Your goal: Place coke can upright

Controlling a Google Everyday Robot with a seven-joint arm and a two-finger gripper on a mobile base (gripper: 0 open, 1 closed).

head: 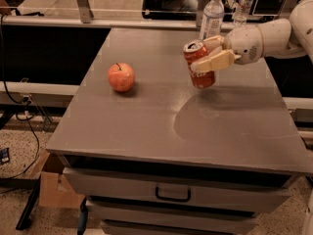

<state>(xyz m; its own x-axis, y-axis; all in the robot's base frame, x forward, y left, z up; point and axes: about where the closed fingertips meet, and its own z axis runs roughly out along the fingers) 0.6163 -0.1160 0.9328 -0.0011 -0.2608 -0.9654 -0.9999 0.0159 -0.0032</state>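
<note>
The coke can (199, 65) is red-orange with a silver top, nearly upright with a slight tilt, just above or at the grey table top (161, 126) toward its far right. My gripper (213, 54) comes in from the right on a white arm and is shut on the can; one cream finger (215, 61) lies across its front and the other is behind its top.
A red-orange apple (121, 77) sits on the left part of the table. A clear water bottle (212, 16) stands at the far edge behind the can, another bottle (243, 6) further back. Drawers (172, 192) are below the front edge.
</note>
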